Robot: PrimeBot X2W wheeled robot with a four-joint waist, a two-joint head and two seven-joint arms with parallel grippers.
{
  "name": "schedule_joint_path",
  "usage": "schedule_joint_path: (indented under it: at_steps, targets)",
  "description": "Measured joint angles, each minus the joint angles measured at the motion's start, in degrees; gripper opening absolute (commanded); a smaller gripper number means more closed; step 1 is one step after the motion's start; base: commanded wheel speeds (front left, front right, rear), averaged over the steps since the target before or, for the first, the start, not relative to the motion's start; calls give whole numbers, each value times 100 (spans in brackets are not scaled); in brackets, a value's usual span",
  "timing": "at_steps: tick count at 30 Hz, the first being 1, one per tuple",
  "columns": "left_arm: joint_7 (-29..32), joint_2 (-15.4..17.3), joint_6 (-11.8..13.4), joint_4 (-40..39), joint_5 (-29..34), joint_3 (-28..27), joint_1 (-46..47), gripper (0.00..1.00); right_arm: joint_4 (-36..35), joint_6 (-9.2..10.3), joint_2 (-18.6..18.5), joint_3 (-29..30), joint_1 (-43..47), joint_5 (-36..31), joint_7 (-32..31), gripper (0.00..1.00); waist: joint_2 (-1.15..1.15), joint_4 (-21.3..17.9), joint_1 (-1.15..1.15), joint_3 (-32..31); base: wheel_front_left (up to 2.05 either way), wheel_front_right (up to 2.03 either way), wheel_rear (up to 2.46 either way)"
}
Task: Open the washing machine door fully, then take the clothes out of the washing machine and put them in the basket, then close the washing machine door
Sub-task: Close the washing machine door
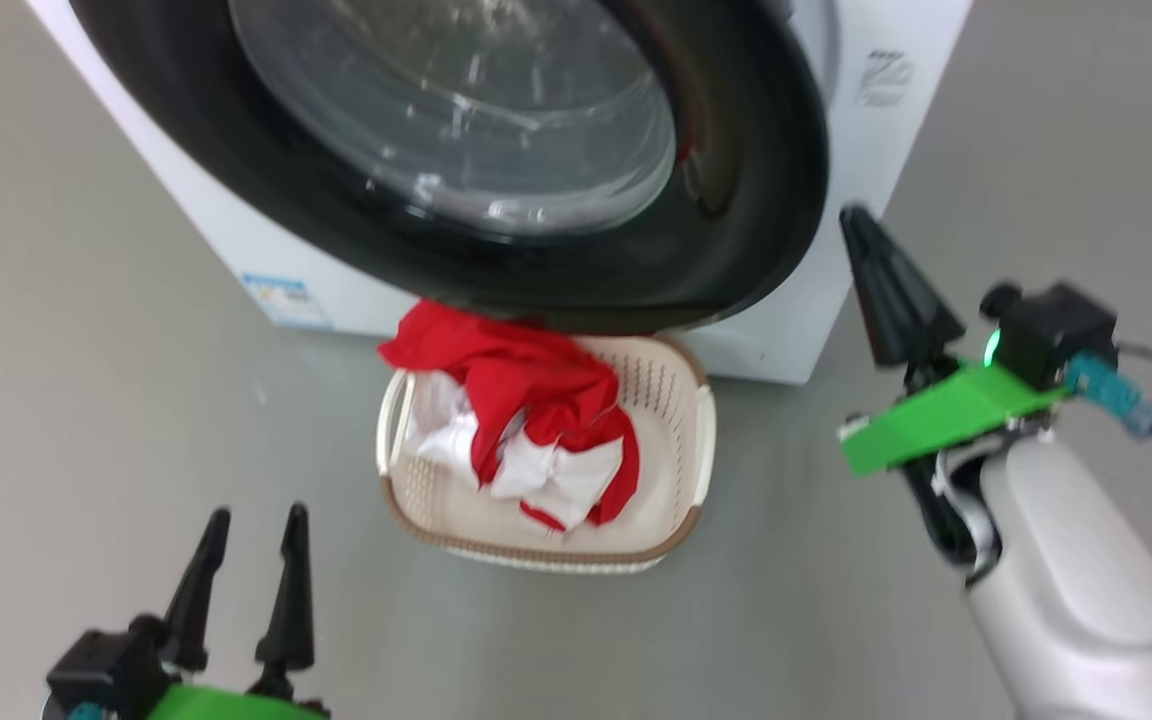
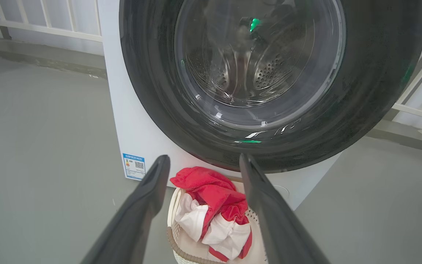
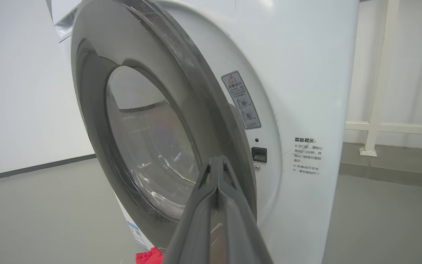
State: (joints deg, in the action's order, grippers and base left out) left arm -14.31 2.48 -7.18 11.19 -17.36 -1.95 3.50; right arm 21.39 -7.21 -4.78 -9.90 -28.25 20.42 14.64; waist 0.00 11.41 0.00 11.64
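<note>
With your right gripper [image 1: 858, 222] clenched just beside the free edge of the ajar washing machine door [image 1: 756, 200], lay its tip on the black rim and push steadily until it latches, the released left gripper [image 1: 258, 512] held clear.

Hanging ajar on washing machine [image 1: 896, 150]: black-ringed washing machine door [image 1: 756, 200] | lying heaped in cream basket [image 1: 671, 400] beneath: red-and-white clothes [image 1: 526, 390]

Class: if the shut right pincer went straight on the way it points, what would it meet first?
Probably the washing machine door, at the free edge of its dark ring, just beyond the right pincer's tips. Depth is unclear: it could instead slip past onto the washing machine's white front.
</note>
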Motion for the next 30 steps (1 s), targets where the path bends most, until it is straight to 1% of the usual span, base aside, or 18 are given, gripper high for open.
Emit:
schedule_joint_path:
  at_steps: [9, 20, 26, 30]
  targets:
    - [0, -25, 0, 43, -153, 158, 410, 100, 457, 0, -92, 49, -793, -26, 1, 0, 0, 320, 0, 571, 0, 0, 0]
    - [0, -35, 0, 9, -310, 274, 622, 100, 587, -1, -213, 310, -1328, -26, 1, 0, 0, 646, 0, 996, 0, 0, 0]
    - [0, -52, 0, -34, -399, 354, 751, 100, 620, -1, -220, 476, -1640, -25, 1, 0, 0, 779, 0, 1215, 0, 0, 0]
    - [0, -56, -1, -58, -439, 383, 815, 100, 613, -59, -185, 593, -1755, -25, 7, 0, 0, 852, 0, 1317, 0, 0, 0]
